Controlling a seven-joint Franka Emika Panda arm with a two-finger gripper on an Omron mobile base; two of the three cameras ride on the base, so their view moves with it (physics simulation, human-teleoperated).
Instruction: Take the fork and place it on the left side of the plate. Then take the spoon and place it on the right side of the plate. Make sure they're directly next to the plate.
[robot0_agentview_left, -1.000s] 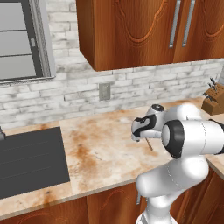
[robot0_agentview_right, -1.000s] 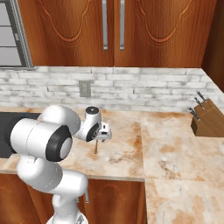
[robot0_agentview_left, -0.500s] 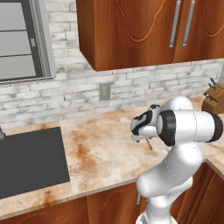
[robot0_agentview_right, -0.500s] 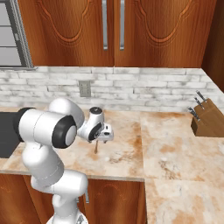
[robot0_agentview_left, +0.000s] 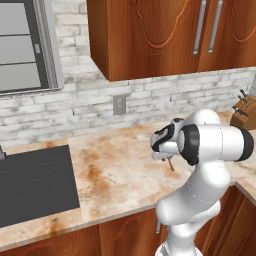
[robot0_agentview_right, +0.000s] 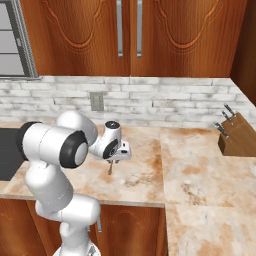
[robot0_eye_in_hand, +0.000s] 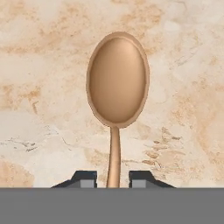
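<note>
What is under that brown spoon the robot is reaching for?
Under the spoon lies the mottled beige stone counter, nothing else. The tool has a finger on either side of the handle's lower end, and the strip of counter directly beneath the spoon is bare.

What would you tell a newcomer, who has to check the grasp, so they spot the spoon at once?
Start at the marbled tan counter under the wooden wall cabinets and find the white arm's gripper around its middle. The spoon lies on the stone there, thin handle running between the fingertips. It is plain brown with a smooth oval bowl and no tines.
</note>
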